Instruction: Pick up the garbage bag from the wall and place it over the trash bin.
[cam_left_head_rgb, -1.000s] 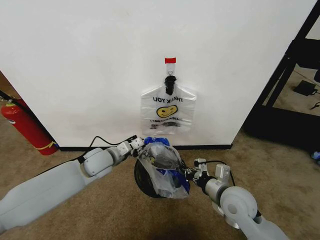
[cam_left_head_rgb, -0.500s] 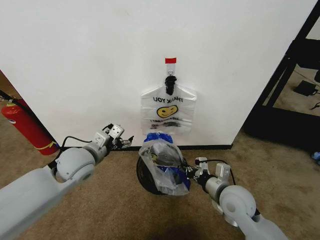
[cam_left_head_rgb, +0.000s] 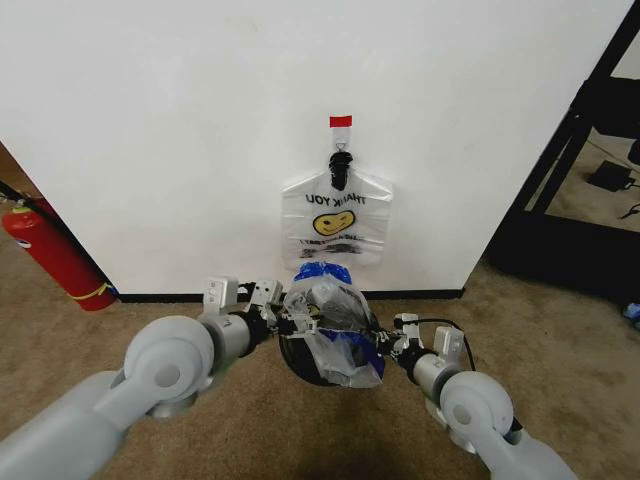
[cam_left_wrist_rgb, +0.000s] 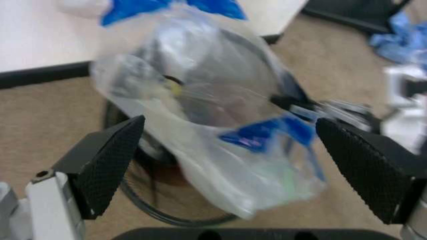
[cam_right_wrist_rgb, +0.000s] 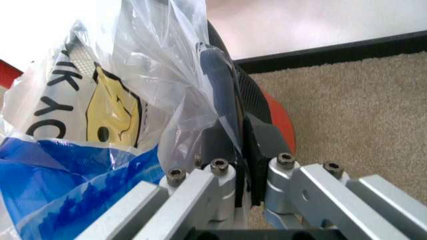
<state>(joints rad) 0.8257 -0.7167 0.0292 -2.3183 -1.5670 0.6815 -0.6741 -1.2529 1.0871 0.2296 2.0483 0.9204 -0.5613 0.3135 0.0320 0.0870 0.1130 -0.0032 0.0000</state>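
Observation:
One garbage bag (cam_left_head_rgb: 336, 218) with a yellow smiley hangs from the black hook under red tape on the wall (cam_left_head_rgb: 180, 120). A second translucent bag with blue patches (cam_left_head_rgb: 330, 320) (cam_left_wrist_rgb: 207, 125) is draped over the black mesh trash bin (cam_left_head_rgb: 298, 362) (cam_right_wrist_rgb: 257, 100) on the carpet. My left gripper (cam_left_head_rgb: 297, 322) (cam_left_wrist_rgb: 228, 122) is at the bin's left side, open wide, with the bag just in front of its pads (cam_left_wrist_rgb: 100, 170). At the bin's right side, my right gripper (cam_left_head_rgb: 383, 345) (cam_right_wrist_rgb: 240, 135) is shut on that bag's plastic against the rim.
A red fire extinguisher (cam_left_head_rgb: 50, 255) leans at the wall's left end. A black shelf frame (cam_left_head_rgb: 570, 150) stands to the right of the wall. A black baseboard (cam_left_head_rgb: 410, 294) runs behind the bin. Brown carpet (cam_left_head_rgb: 560, 340) lies all around.
My left gripper let go of the bag, swung out to the left, then came back open to the bin's left side. The bag sits about as high over the bin as before. The right gripper kept its hold.

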